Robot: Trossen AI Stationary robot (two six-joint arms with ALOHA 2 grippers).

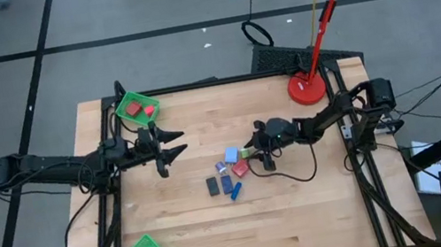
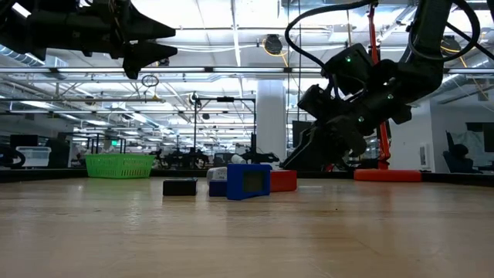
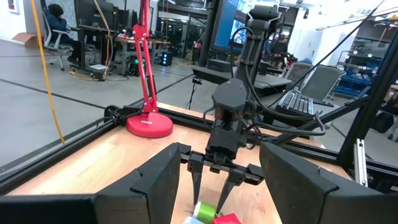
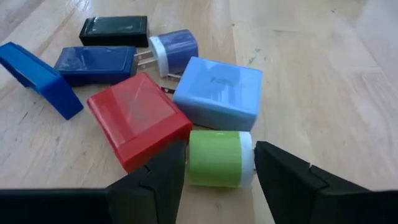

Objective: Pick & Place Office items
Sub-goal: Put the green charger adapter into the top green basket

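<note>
So far, two red blocks lie in the far green tray (image 1: pixel 148 101); the remaining office items (image 1: pixel 229 174) are clustered mid-worktop. The right end effector (image 4: pixel 217 171) straddles the green piece (image 4: pixel 215 158), fingers open. The left end effector (image 1: pixel 172 144) hovers open and empty. Both wrist views show the straddle.
</note>
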